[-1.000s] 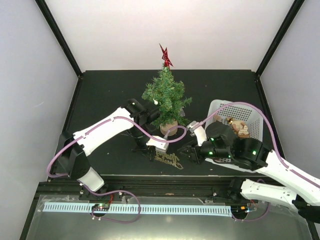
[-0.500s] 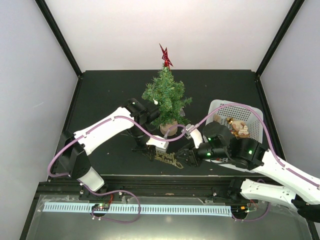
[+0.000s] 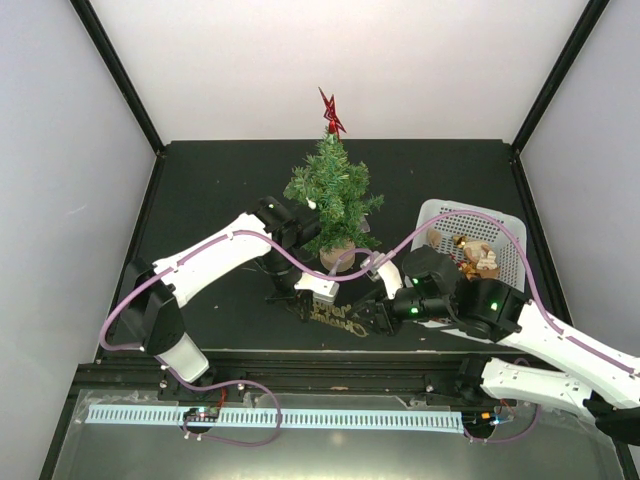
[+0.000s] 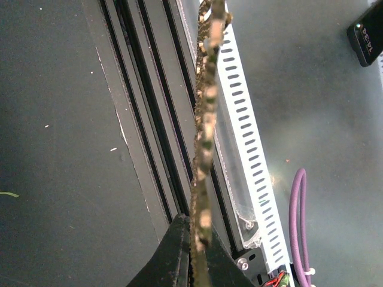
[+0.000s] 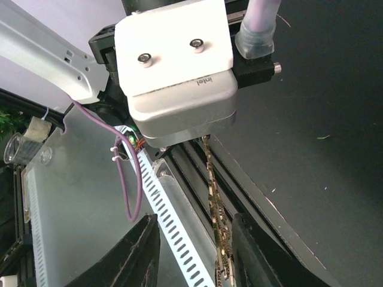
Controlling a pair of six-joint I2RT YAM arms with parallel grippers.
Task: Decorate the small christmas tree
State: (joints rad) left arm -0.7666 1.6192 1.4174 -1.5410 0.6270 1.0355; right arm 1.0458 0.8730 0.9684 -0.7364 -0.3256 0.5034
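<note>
The small christmas tree [image 3: 333,195] stands upright near the middle of the black counter [image 3: 220,180], on its wooden disc, with a red star [image 3: 330,110] on its tip. A white basket [image 3: 432,212] sits to its right, with wooden pieces [image 3: 475,252] inside.

Both arms meet in front of the tree, toward the near edge of the counter. My left claw [image 4: 192,232] is pinched tight on a gold glitter ornament [image 4: 206,107], a thin flat piece that I see edge-on in the left wrist view, running straight out from the fingertips. From above it shows as a gold scrawl [image 3: 335,318] just in front of the tree's base (I can't make out its shape).

My right claw [image 5: 194,226] is partly open, one finger either side of the same ornament, which hangs closer to the finger on the right of that view. I can't tell whether that finger touches it. The left wrist's white camera box [image 5: 176,66] fills the top of the view.
</note>
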